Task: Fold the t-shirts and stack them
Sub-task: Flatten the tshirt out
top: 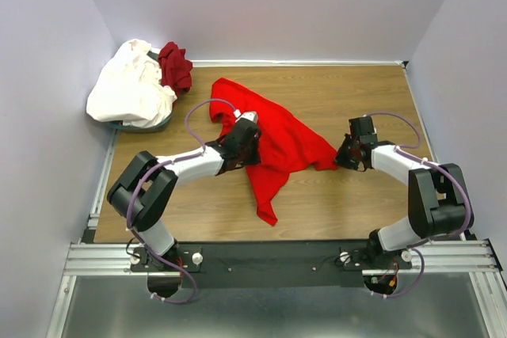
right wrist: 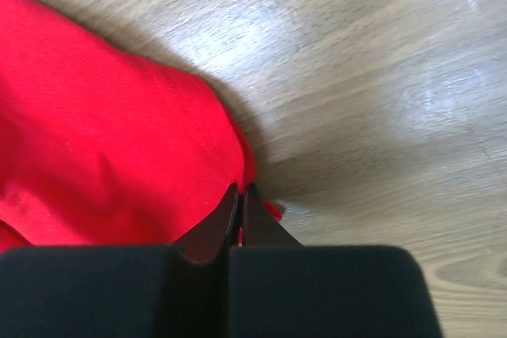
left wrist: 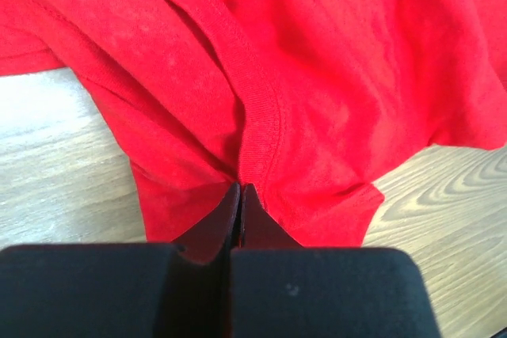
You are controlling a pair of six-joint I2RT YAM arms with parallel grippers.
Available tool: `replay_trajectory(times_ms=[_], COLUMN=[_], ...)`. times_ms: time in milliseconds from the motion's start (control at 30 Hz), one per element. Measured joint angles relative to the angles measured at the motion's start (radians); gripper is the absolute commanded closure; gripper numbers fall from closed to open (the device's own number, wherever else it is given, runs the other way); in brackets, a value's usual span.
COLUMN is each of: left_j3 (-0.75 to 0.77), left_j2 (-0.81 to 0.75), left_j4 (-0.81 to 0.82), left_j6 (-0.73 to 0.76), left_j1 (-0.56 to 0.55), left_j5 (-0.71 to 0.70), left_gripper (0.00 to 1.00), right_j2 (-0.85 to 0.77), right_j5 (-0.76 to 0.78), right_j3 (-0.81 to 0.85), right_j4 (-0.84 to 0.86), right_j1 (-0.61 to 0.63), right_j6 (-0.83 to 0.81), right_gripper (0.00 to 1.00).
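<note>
Cloth this soft and light sags, so you hold the red t-shirt (top: 279, 142), crumpled at the middle of the table (top: 360, 93), by two edges: left gripper (left wrist: 240, 190) closed on a seamed hem, right gripper (right wrist: 240, 189) closed on a corner.

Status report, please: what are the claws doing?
Left claw shut on red shirt. Right claw shut on its corner. White shirt, maroon shirt heaped far-left.

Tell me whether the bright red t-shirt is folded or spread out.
Neither: the bright red cloth t-shirt lies crumpled and creased on the wooden table.
</note>
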Motion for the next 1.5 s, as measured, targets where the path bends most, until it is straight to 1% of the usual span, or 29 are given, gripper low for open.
replay_trajectory(times_ms=[133,300,433,600,767,900,1067,1100,1133,1167,1233,1333,1367,1433,1500], left_j3=[0.032,0.089,0.146,0.2,0.235,0.254,0.296,0.31,0.316,0.333,0.376,0.439,0.446,0.441,0.41], left_j2=[-0.022,-0.133,-0.217,-0.269,-0.317,-0.344,-0.294,-0.261,-0.245,-0.21,-0.129,-0.028,-0.012,-0.006,-0.034], left_j4=[-0.041,-0.093,-0.117,-0.154,-0.194,-0.195,-0.18,-0.172,-0.165,-0.163,-0.152,-0.149,-0.149,-0.152,-0.15], left_j6=[0.005,0.035,0.08,0.149,0.207,0.233,0.26,0.264,0.265,0.267,0.282,0.289,0.291,0.29,0.29], left_j1=[0.005,0.051,0.149,0.265,0.303,0.364,0.421,0.434,0.438,0.444,0.453,0.458,0.459,0.448,0.424], left_j5=[-0.016,-0.034,-0.04,-0.054,-0.072,-0.077,-0.076,-0.075,-0.074,-0.074,-0.074,-0.068,-0.066,-0.067,-0.068], left_gripper=[1.0,1.0,1.0,1.0,1.0,1.0,1.0,0.92,0.81,0.51,0.27,0.2,0.2,0.2,0.2], right_j2=[0.0,-0.007,-0.024,-0.087,-0.139,-0.156,-0.146,-0.141,-0.134,-0.125,-0.11,-0.095,-0.092,-0.092,-0.092], right_j5=[-0.016,-0.019,0.0,0.039,0.081,0.106,0.137,0.143,0.148,0.152,0.157,0.164,0.164,0.164,0.164], right_j3=[0.0,0.036,0.162,0.334,0.488,0.584,0.621,0.621,0.621,0.618,0.603,0.563,0.549,0.515,0.489], right_j4=[-0.003,-0.061,-0.142,-0.229,-0.298,-0.349,-0.375,-0.38,-0.388,-0.391,-0.396,-0.402,-0.406,-0.408,-0.409], right_j1=[0.0,-0.001,-0.018,-0.096,-0.147,-0.216,-0.259,-0.26,-0.26,-0.26,-0.259,-0.26,-0.26,-0.259,-0.259], right_j6=[-0.002,-0.01,-0.04,-0.079,-0.116,-0.143,-0.164,-0.167,-0.17,-0.17,-0.171,-0.17,-0.17,-0.169,-0.169], right_gripper=[0.99,1.0,0.99,1.0,1.0,0.99,0.99,0.99,0.99,0.99,1.0,0.99,1.0,1.0,1.0])
